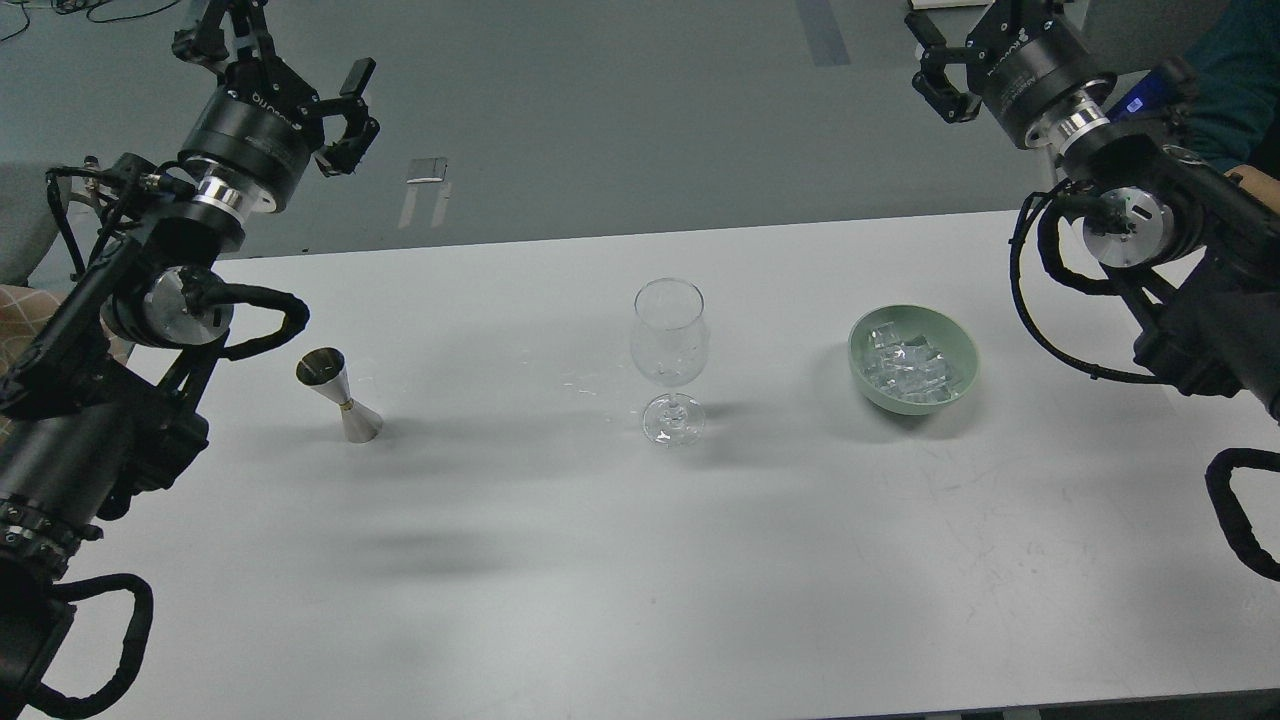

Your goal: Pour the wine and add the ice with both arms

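Observation:
A clear stemmed glass [670, 340] stands upright mid-table. A small steel jigger [340, 395] stands to its left; I cannot tell whether it holds wine. A pale green bowl [955, 345] to the right holds the ice [908, 365], several small clear cubes. My left gripper [285, 65] is open and empty, raised high beyond the table's far left edge, well above and behind the jigger. My right gripper [985, 35] is open and empty at the top right, beyond the far edge behind the bowl, with its upper finger cut off by the frame.
The white table [600, 580] has a few clear drops [585, 385] left of the glass's foot. A person's teal sleeve [1235, 60] shows at the top right behind my right arm. Grey floor lies beyond the far edge.

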